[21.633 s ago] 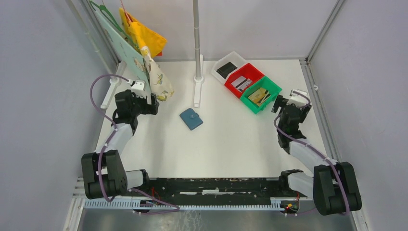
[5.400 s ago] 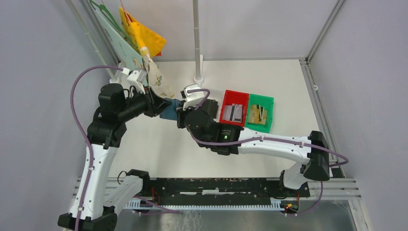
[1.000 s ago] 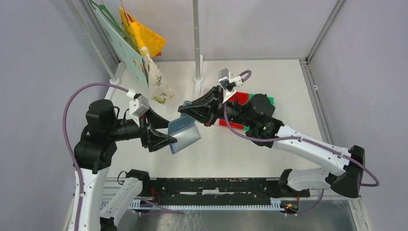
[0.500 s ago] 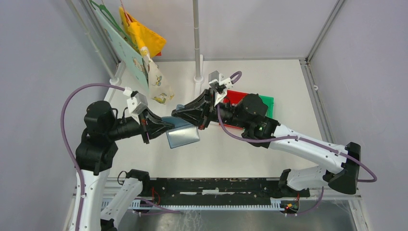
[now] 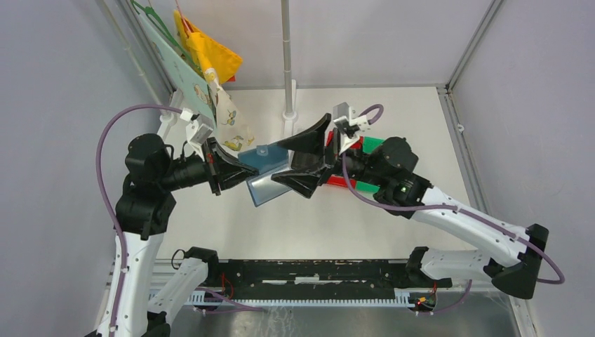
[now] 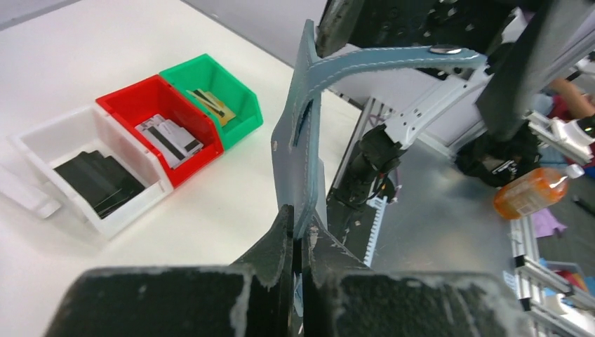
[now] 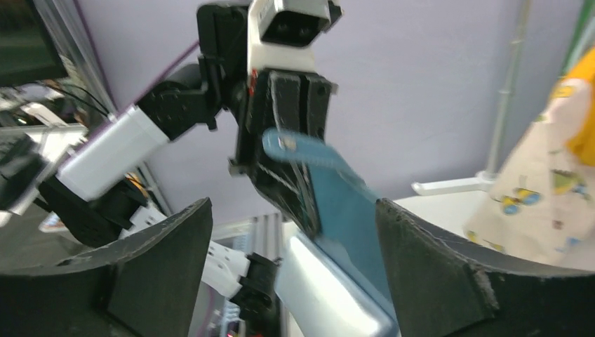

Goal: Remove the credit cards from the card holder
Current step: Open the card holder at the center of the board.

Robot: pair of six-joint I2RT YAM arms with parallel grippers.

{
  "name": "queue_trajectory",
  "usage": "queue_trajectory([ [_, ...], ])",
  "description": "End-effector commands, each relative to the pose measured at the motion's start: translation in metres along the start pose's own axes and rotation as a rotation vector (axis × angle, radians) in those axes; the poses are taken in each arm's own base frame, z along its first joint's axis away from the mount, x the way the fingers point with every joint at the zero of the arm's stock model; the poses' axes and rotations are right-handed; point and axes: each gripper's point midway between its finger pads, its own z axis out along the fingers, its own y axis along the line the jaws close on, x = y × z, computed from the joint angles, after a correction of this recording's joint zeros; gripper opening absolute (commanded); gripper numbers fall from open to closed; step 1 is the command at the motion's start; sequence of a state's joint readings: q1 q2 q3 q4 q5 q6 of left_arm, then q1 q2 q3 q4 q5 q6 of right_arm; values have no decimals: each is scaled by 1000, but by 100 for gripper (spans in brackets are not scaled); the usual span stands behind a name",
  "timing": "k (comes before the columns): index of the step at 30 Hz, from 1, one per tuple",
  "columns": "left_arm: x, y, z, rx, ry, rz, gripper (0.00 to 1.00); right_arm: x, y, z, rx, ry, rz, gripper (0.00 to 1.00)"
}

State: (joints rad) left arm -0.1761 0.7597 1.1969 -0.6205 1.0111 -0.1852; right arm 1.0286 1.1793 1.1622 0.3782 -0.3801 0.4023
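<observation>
The card holder (image 5: pixel 265 160), a teal-blue folding wallet with stitched edges, is held in the air above the white table (image 5: pixel 351 217), between the two arms. One edge of it is pinched by the left gripper (image 6: pixel 298 242), whose rough black fingers are pressed together on the teal flap. A curved snap tab (image 6: pixel 393 60) with a small metal stud is seen arching from its top. A shiny, silvery inner pocket (image 5: pixel 270 189) hangs open below.

The right gripper (image 5: pixel 277 163) is spread wide, with its broad, matte fingers (image 7: pixel 428 260) set on either side of the holder and apart from it.

Three open plastic bins are lined up side by side. Grey striped credit cards (image 6: pixel 168 137) are seen in the red bin (image 6: pixel 123 105), gold-toned cards (image 6: pixel 210 104) in the green bin (image 6: pixel 235 81), and a flat black item (image 6: pixel 98 182) in the clear-white bin (image 6: pixel 42 140).
</observation>
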Motion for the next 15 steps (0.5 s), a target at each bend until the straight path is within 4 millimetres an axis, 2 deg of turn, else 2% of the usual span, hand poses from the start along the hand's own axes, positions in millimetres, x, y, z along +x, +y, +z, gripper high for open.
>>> queue_trajectory([
  [1, -40, -36, -3, 129, -69, -8, 2, 2, 4, -32, -40, 29, -84, 95],
  [5, -53, -47, -5, 175, -81, -27, 2, 30, -9, -64, -4, 98, -115, 98],
  [7, -56, -53, -6, 198, -79, -26, 2, 37, -11, -76, 4, 99, -120, 98],
  [11, -54, -60, -8, 237, -59, -30, 2, 49, -7, -87, -30, 108, -110, 98],
  [15, -54, -63, -9, 254, -49, -38, 2, 60, -4, -89, -74, 138, -100, 98],
])
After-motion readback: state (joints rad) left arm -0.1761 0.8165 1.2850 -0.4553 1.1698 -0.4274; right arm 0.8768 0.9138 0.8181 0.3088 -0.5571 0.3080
